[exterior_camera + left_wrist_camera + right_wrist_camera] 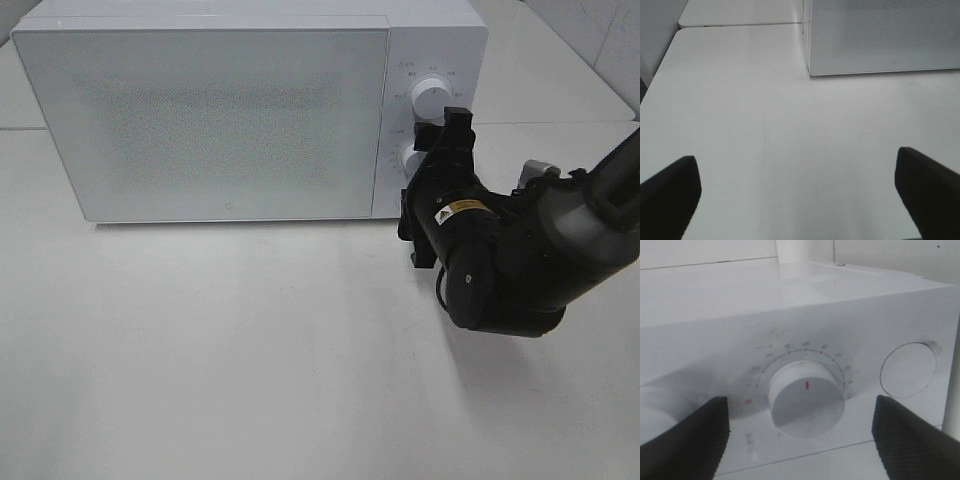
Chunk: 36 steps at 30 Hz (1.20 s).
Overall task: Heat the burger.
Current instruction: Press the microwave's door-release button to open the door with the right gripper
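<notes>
White microwave [200,120] shut, burger unseen | my right gripper [800,416] spread, clear of timer dial [806,399] | left gripper [796,161] open, empty | pointer off zero: timer judged set, heating left.

Premises: a robot test bench or laboratory set-up rather than a lived-in kitchen.

Grounds: a white microwave [220,110] with round dials [430,96] stands on a plain white table [250,380]. A second white table [740,12] butts against the first along a straight seam. A black robot arm [520,260] with a yellow warning label [461,209] reaches over the surface. Pale wall tiles [600,40] show at the far corner.
</notes>
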Available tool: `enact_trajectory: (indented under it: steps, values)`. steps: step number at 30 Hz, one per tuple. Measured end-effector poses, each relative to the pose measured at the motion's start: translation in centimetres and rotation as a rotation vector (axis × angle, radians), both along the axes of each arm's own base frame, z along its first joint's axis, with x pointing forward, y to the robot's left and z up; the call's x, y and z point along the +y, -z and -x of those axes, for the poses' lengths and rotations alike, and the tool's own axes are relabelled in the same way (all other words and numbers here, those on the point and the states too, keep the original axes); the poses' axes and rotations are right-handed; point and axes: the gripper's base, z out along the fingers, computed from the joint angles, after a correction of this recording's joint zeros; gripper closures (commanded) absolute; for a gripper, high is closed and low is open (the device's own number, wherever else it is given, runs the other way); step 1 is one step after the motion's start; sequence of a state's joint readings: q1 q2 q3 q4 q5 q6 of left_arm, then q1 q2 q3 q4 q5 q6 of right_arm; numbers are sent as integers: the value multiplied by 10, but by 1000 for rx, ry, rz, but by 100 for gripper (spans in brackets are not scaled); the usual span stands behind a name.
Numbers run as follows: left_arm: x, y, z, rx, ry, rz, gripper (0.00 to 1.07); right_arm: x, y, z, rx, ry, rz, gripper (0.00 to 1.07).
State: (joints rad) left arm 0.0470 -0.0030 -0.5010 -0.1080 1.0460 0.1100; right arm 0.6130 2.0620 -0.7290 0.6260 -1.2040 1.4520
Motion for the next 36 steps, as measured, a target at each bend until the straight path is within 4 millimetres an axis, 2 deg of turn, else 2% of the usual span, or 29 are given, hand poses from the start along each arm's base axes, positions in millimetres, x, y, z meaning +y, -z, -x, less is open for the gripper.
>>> enact_trajectory:
  steps: [4, 7, 9, 11, 12, 19, 22, 24, 25, 26, 28, 29, 30, 32, 34, 35, 36]
  values:
    - [0, 0, 0, 0, 0, 0, 6, -4, -4, 14, 6, -64, 40, 32]
    - [0, 0, 0, 0, 0, 0, 6, -5, -4, 17, 10, -75, 47, 32]
    - [0, 0, 0, 0, 0, 0, 6, -11, -9, 32, 17, -128, 76, 32]
    - [0, 0, 0, 0, 0, 0, 6, -13, -11, 37, 16, -140, 83, 32]
    - [0, 0, 0, 0, 0, 0, 6, -17, -16, 45, 15, -169, 99, 32]
    - [0, 0, 0, 0, 0, 0, 6, -26, -28, 68, 75, -256, 204, 32]
    - [0, 0, 0, 0, 0, 0, 6, -28, -36, 77, 136, -323, 307, 32]
    - [0, 0, 0, 0, 0, 0, 6, -29, -43, 85, 191, -413, 445, 32]
    - [0, 0, 0, 0, 0, 0, 6, -29, -43, 85, 191, -413, 445, 32]
    - [0, 0, 0, 0, 0, 0, 6, -30, -47, 91, 227, -483, 539, 32]
    - [0, 0, 0, 0, 0, 0, 6, -30, -48, 94, 242, -515, 574, 32]
    - [0, 0, 0, 0, 0, 0, 6, -31, -53, 99, 265, -596, 667, 32]
    - [0, 0, 0, 0, 0, 0, 6, -31, -53, 99, 265, -596, 667, 32]
    - [0, 0, 0, 0, 0, 0, 6, -32, -60, 100, 295, -727, 812, 32]
    - [0, 0, 0, 0, 0, 0, 6, -32, -63, 99, 302, -766, 853, 32]
    - [0, 0, 0, 0, 0, 0, 6, -33, -69, 96, 313, -856, 939, 32]
    - [0, 0, 0, 0, 0, 0, 6, -33, -69, 96, 313, -856, 939, 32]
